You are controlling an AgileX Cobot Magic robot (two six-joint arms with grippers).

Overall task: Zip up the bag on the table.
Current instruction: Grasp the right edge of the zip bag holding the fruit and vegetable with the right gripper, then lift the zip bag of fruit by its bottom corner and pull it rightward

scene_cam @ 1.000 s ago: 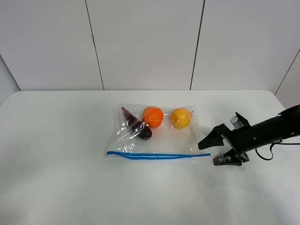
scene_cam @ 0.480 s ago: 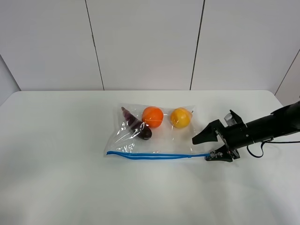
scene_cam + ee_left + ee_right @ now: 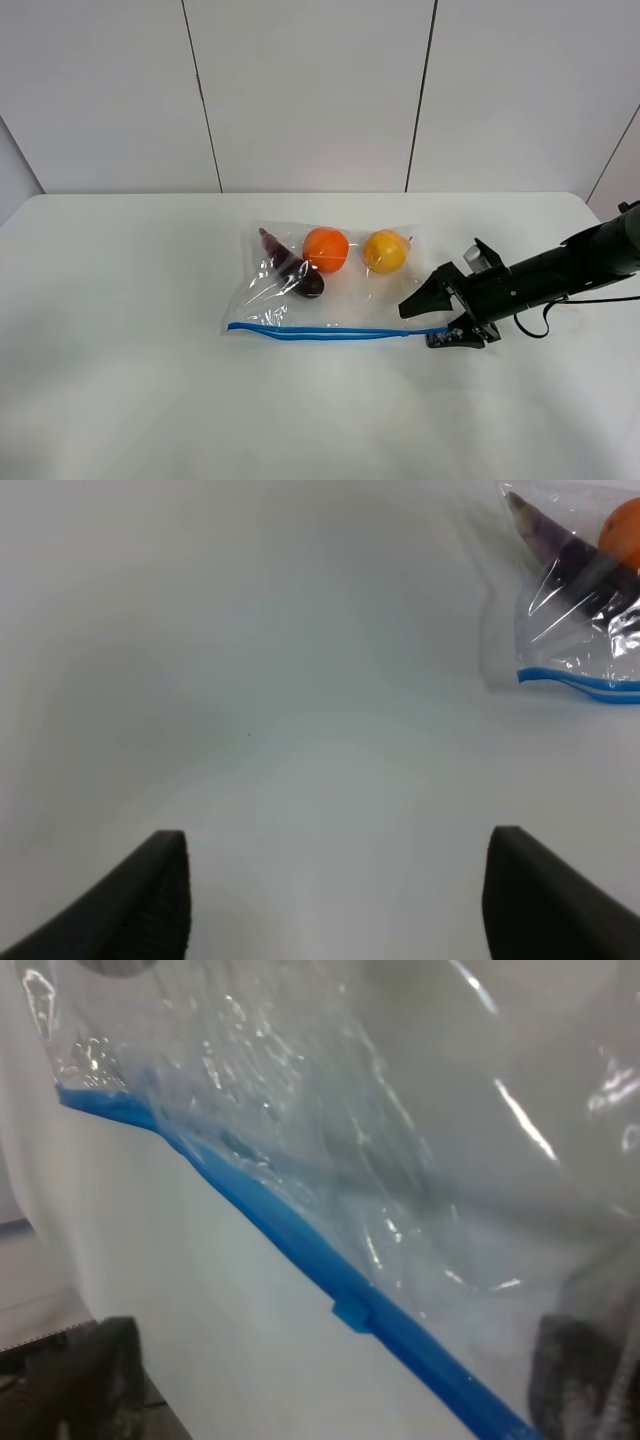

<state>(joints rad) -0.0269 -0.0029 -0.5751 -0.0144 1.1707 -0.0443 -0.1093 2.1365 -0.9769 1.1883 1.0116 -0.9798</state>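
Bag [image 3: 330, 280] lies mid counter [image 3: 120, 380], its blue zip strip [image 3: 330, 331] seemingly unsealed; right fingers [image 3: 418, 302] straddle the strip's end, spread and not pinching, left fingers [image 3: 140, 900] open and empty, so zipping has not begun.

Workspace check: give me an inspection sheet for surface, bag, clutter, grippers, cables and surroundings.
Surface: white table, no marks seen.
Job's things: bag lies flat, blue zip strip along its near edge; orange, yellow and purple produce inside.
Clutter: nothing seen.
Grippers: right gripper open, straddling the strip's end; left gripper open, empty.
Cables: dark cable loops under right arm.
Surroundings: white panelled wall.
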